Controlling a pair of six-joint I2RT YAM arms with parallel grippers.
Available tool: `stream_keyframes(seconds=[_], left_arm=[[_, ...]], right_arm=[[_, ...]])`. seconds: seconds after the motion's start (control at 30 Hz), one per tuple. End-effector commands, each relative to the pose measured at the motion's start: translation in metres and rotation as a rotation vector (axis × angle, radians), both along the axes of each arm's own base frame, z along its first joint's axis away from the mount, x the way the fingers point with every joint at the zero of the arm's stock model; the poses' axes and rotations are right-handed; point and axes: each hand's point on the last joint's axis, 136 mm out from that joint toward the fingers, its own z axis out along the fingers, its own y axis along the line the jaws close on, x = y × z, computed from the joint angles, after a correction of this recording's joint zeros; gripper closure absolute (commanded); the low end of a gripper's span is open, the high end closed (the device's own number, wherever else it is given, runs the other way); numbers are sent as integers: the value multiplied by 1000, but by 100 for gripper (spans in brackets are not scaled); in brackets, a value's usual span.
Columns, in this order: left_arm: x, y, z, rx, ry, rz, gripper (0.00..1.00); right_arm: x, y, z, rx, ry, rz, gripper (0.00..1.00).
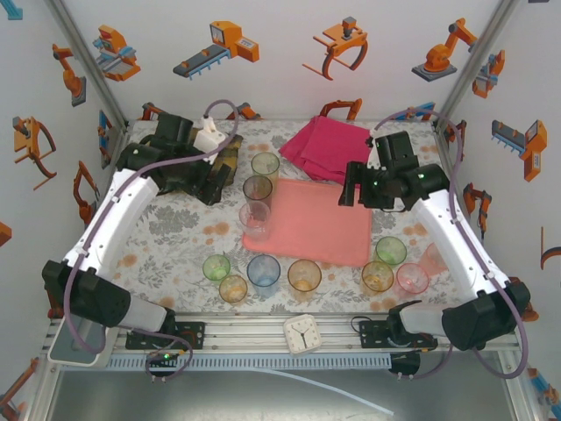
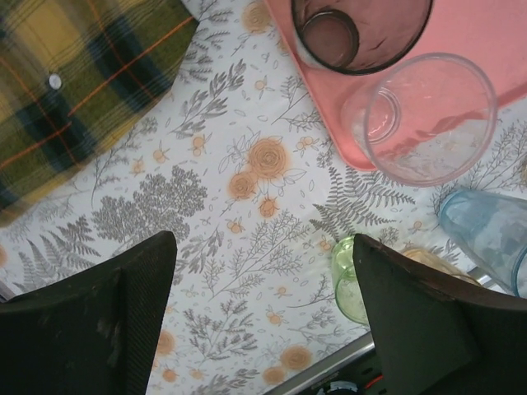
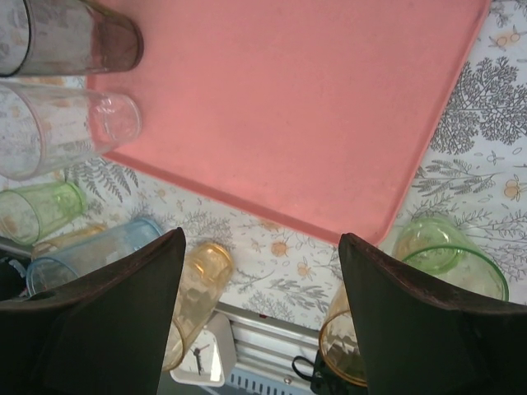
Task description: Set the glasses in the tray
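Left gripper: jaws wide apart, nothing between, hanging over floral table between plaid cloth and tray. Green glass just beside its right finger, not touching as far as visible. Clear glass and grey glass further ahead, upright at tray's left edge; on or off the rim hard to tell.

Right gripper: also spread open, empty, above tray's far-right corner. Second green glass and amber glass close by its right finger, off the tray on the table. Blue glass behind its left finger.

Other glasses in a row on table between tray and clock.
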Motion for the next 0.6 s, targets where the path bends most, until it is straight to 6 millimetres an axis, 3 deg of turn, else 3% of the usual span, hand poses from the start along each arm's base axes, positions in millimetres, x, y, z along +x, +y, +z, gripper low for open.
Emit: stream_keyframes(seconds=[0.0,0.27,0.57], left_arm=[[7,17,3,-94,17,122,18],[25,59,-12,-166,66,323,17],[20,61,-23,-154,104,276,17]], right_arm=[[-17,12,6,-13,18,79,32],[-44,48,6,19,44,214,31],[-74,65,10,17,30,282,32]])
